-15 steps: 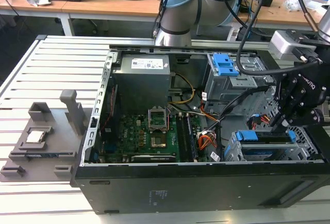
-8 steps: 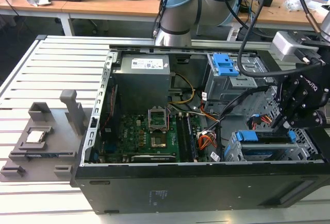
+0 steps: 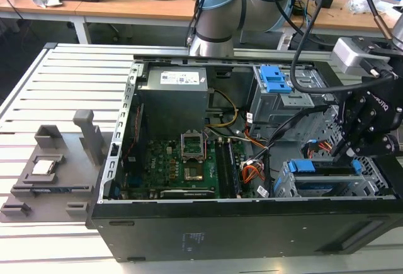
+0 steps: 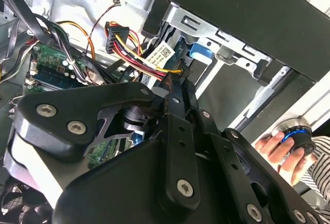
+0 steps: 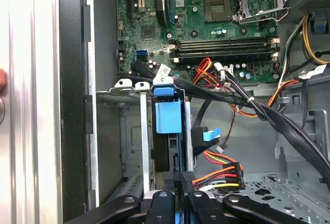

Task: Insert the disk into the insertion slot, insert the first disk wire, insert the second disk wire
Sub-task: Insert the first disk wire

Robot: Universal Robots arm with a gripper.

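The disk [image 5: 168, 118] sits on edge inside the insertion slot [image 5: 146, 131] at the case's corner on the exterior view's right. Its long axis runs straight away from the gripper [image 5: 181, 178], which hangs just off its near end. The fingers [image 4: 172, 92] are drawn together with nothing I can make out between them. The red, yellow and orange power wire bundle [image 5: 221, 175] lies just beside them, on the side away from the case wall.
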